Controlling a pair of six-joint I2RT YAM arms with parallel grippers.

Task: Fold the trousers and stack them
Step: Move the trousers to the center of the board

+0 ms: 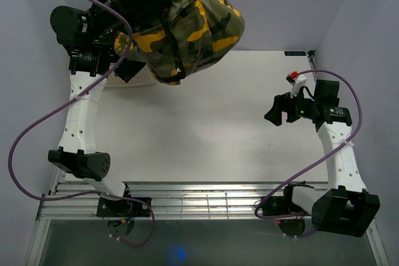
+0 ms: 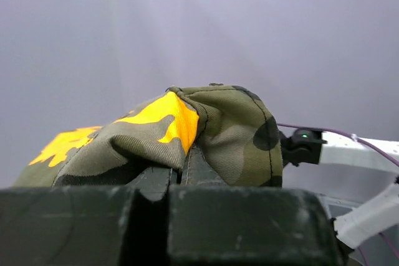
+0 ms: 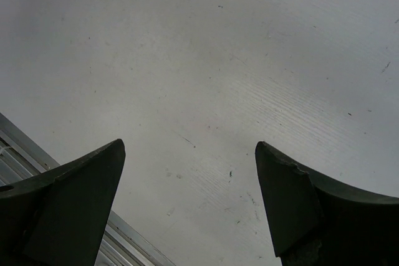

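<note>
The trousers (image 1: pixel 187 29) are bunched into one rounded bundle of camouflage cloth: olive green ground, black blotches and bright yellow-orange patches, with dark stitched seams running over the folds. No leg or waistband can be told apart in the bundle. It sits at the far left of the scene, over the far left corner of the tabletop (image 1: pixel 212 135) and partly past its far edge. Whether its lowest fold touches the surface cannot be told.

The left hand (image 2: pixel 182 175) is pressed together on a fold of the trousers. In the left wrist view the cloth rises as a hump straight out from between the dark fingers (image 2: pixel 156 182), an orange patch beside an olive seam at the pinch.

The right hand (image 1: pixel 271 110) is spread wide and holds nothing. It hangs over the right part of the tabletop, well apart from the trousers, its fingers pointing left.

The white surface between the two arms lies bare from the middle to the near edge, where a slatted metal rail (image 1: pixel 206 200) runs across. Pale walls stand close on the left, far and right sides. A purple cable (image 1: pixel 37 123) loops out to the left of the left arm
</note>
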